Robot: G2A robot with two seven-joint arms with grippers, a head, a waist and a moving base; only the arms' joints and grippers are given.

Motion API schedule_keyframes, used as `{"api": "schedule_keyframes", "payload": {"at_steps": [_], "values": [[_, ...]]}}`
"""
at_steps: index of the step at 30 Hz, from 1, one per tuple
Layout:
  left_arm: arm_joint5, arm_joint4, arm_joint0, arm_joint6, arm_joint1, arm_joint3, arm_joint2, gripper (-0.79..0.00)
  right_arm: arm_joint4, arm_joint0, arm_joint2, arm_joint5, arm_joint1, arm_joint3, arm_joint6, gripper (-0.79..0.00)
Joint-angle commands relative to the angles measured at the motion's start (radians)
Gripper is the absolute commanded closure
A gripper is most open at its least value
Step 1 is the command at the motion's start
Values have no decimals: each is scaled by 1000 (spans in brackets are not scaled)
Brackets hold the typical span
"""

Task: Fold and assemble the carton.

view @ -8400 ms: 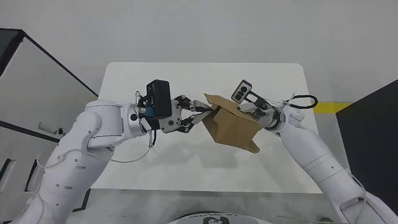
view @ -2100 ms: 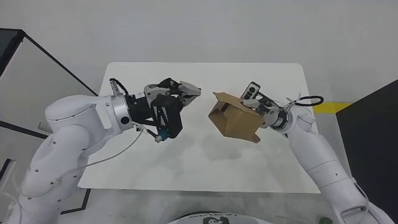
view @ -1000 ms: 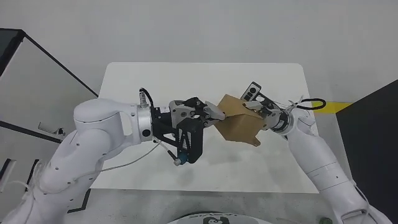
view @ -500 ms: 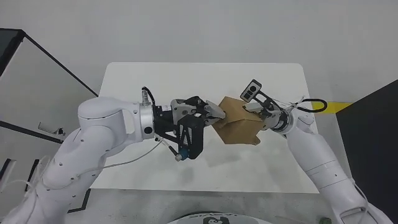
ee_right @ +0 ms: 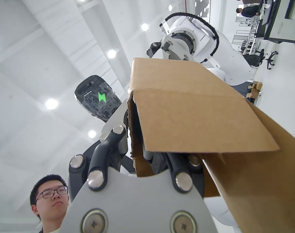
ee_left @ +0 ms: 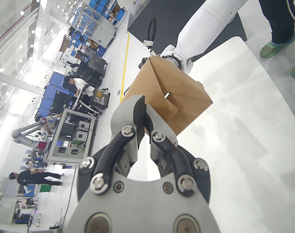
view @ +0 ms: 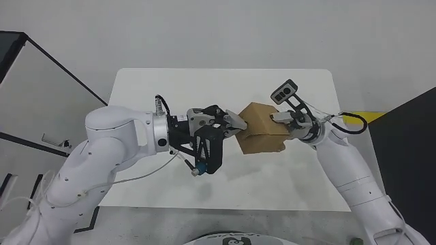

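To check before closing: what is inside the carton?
The right end effector clamps a wall of the carton at its open end, one finger inside. A flap covers the rest.

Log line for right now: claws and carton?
left claw: shut, empty, tips at brown cardboard carton's end flaps | right claw: shut on opposite wall | carton: held above white table, one end folded shut

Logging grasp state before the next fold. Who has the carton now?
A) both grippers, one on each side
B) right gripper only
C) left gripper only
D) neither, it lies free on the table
B: the left gripper is shut on nothing, its tips at one end of the carton, while the right gripper clamps a wall on the opposite side.
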Motion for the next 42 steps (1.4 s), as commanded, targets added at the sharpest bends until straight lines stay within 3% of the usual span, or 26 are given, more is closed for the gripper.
{"api": "schedule_keyframes", "payload": {"at_steps": [1,16,42], "values": [[0,0,0,0,0,0,0,0,3,3,1,-12,-1,2,9,0],[0,46,-9,45,-3,-5,38,0,-15,15,8,-47,-4,12,9,0],[-9,91,-67,9,-14,18,107,0,-33,28,-8,-29,-9,15,9,0]]}}
